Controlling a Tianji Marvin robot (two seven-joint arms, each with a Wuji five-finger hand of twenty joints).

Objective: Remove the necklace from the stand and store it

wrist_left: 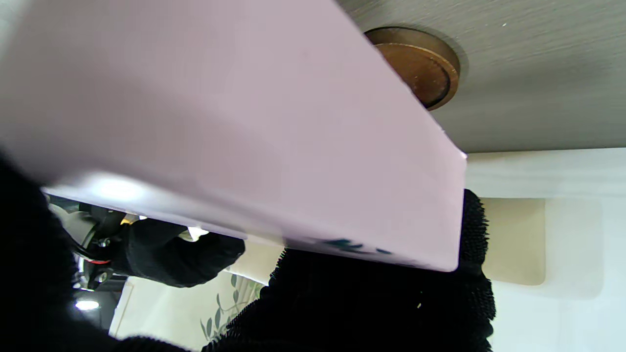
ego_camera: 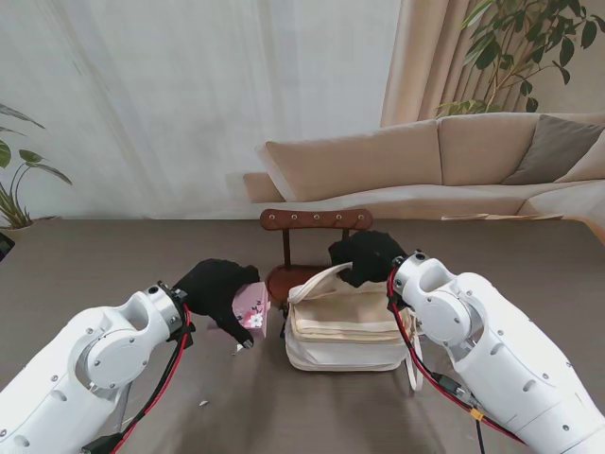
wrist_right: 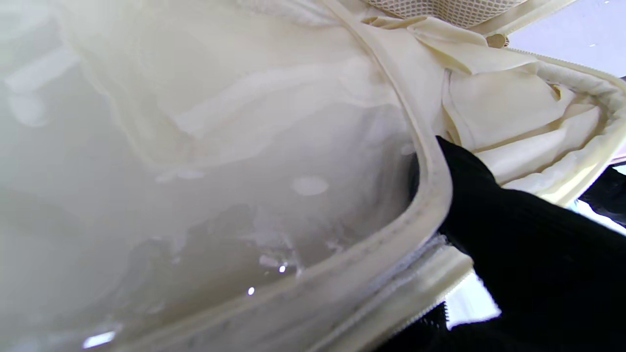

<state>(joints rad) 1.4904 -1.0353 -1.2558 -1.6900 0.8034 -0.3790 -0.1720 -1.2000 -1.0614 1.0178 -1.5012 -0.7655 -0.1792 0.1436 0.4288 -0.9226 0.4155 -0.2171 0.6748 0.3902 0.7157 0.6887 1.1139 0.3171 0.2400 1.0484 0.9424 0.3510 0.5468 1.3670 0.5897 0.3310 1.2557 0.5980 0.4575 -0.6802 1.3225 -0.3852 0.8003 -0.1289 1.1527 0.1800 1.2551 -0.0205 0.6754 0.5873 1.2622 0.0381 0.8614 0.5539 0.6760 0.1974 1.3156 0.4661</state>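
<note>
The wooden necklace stand (ego_camera: 316,219) rises from its round base (ego_camera: 284,279) at the table's middle; its pegged bar looks bare and I make out no necklace anywhere. My left hand (ego_camera: 219,288), black-gloved, is shut on a small pink box (ego_camera: 252,307) just left of the base. In the left wrist view the pink box (wrist_left: 244,122) fills most of the picture, with the stand base (wrist_left: 420,68) behind it. My right hand (ego_camera: 367,255) is shut on the raised rim of a cream bag (ego_camera: 345,331), holding it open. The bag's pale lining (wrist_right: 244,146) fills the right wrist view beside the hand (wrist_right: 513,234).
A beige sofa (ego_camera: 444,161) and a white curtain stand beyond the table's far edge. Two tiny pale flecks (ego_camera: 201,404) lie on the brown table near my left arm. The bag's strap (ego_camera: 413,364) hangs beside my right forearm.
</note>
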